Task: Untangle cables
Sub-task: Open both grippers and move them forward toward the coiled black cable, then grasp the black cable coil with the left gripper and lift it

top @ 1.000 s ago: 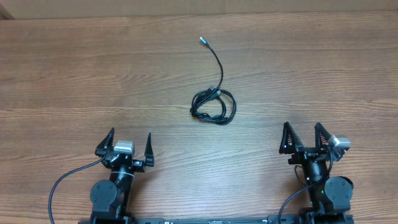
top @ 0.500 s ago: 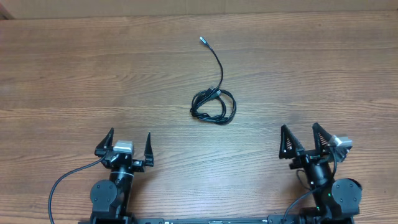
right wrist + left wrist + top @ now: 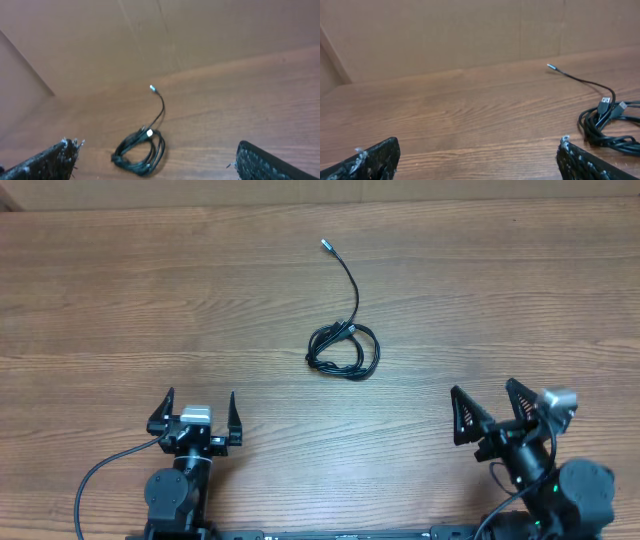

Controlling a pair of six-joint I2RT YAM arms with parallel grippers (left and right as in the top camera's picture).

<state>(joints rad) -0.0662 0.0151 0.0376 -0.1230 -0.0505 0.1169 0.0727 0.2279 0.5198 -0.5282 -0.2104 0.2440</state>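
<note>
The cables [image 3: 343, 350] lie on the wooden table as a small black coiled bundle, with one loose strand curving up to a silvery plug tip [image 3: 324, 243]. They also show in the left wrist view [image 3: 607, 125] at the right edge and in the right wrist view [image 3: 141, 152] low in the middle. My left gripper [image 3: 194, 412] is open and empty near the front left, well short of the bundle. My right gripper [image 3: 490, 408] is open and empty at the front right, also apart from the bundle.
The wooden table [image 3: 150, 300] spreads all around the bundle. A brown cardboard wall [image 3: 445, 35] stands along the table's far edge. A thick black wire [image 3: 95, 480] loops from the left arm's base at the front.
My right arm has shifted a little right and toward the front edge. My left gripper has moved slightly left. The cables have not moved.
</note>
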